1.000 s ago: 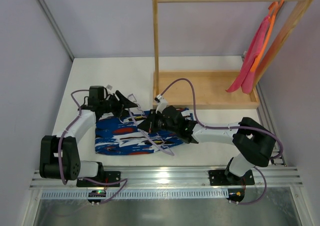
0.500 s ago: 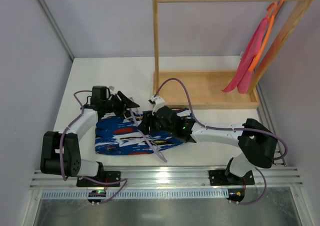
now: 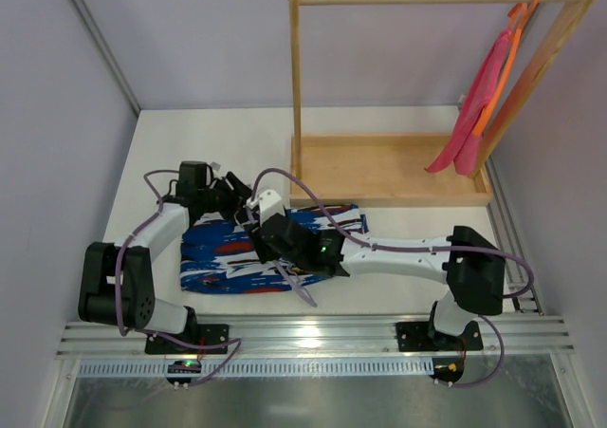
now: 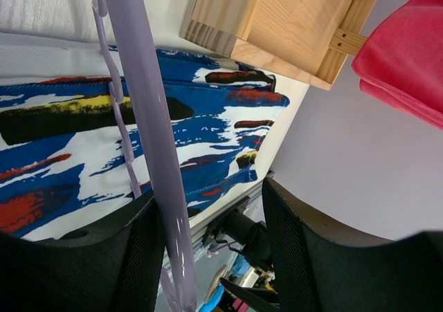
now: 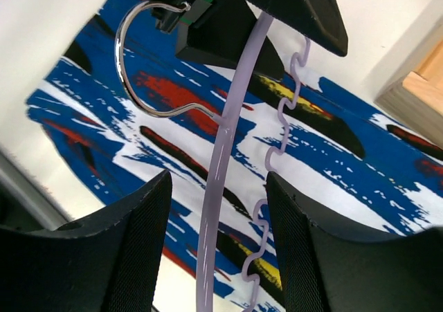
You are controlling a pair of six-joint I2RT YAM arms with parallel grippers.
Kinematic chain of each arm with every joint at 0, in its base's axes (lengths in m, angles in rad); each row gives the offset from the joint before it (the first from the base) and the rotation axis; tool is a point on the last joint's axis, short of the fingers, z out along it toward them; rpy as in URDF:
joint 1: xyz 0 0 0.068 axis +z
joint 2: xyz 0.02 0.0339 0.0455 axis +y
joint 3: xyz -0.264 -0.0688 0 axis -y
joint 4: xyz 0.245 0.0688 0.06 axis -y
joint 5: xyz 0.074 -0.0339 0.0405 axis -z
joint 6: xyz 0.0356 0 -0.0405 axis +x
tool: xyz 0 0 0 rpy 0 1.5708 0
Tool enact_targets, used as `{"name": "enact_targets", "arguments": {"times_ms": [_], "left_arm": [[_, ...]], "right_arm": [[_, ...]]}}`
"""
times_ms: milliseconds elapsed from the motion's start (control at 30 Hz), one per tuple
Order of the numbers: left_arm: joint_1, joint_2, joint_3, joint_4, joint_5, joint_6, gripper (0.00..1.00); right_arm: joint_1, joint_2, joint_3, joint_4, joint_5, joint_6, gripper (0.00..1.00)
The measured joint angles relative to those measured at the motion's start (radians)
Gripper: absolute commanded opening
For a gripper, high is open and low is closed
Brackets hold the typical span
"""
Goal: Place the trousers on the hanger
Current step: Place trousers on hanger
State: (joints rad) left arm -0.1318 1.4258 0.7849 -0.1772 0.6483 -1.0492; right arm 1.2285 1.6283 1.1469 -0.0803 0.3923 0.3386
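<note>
Trousers (image 3: 216,257) flat on table, not yet on hanger (image 5: 223,129).
I see left gripper (image 4: 211,196) and right gripper (image 5: 218,180) both released, straddling it; threading remains.

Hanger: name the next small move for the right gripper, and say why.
Probably close the right gripper on the hanger: it stands open around the hanger's bar, and the trousers lie flat underneath, not yet threaded.

Blue patterned fabric trousers (image 3: 220,257) flat on the white desk (image 3: 190,143), just before the wooden rack's tray (image 3: 379,198). Thin lavender plastic hanger (image 5: 223,153) above them, and pink-red cloth (image 3: 471,122) hanging on the rack, far right.
</note>
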Motion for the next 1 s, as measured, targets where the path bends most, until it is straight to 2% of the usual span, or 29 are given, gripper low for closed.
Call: {"name": "enact_targets", "arguments": {"times_ms": [400, 500, 600, 633, 733, 833, 1000], "left_arm": [[0.0, 0.011, 0.003, 0.001, -0.002, -0.002, 0.56], [-0.002, 0.014, 0.006, 0.002, -0.005, -0.004, 0.57], [-0.005, 0.014, 0.006, 0.002, -0.008, -0.01, 0.57], [-0.005, 0.015, 0.006, 0.002, -0.009, -0.01, 0.57], [-0.005, 0.016, 0.011, -0.002, -0.011, -0.009, 0.58], [-0.005, 0.018, 0.032, -0.047, -0.039, 0.011, 0.64], [0.035, 0.042, 0.122, -0.156, -0.108, 0.083, 0.66]], "right_arm": [[0.033, 0.151, 0.091, -0.111, 0.148, -0.082, 0.57], [0.034, 0.191, 0.126, -0.125, 0.164, -0.088, 0.52], [0.035, 0.227, 0.162, -0.132, 0.176, -0.092, 0.45], [0.035, 0.237, 0.171, -0.133, 0.182, -0.093, 0.31], [0.037, 0.243, 0.175, -0.135, 0.193, -0.093, 0.05], [0.036, 0.242, 0.175, -0.139, 0.209, -0.072, 0.04], [0.034, 0.237, 0.167, -0.153, 0.207, 0.003, 0.04]]}}
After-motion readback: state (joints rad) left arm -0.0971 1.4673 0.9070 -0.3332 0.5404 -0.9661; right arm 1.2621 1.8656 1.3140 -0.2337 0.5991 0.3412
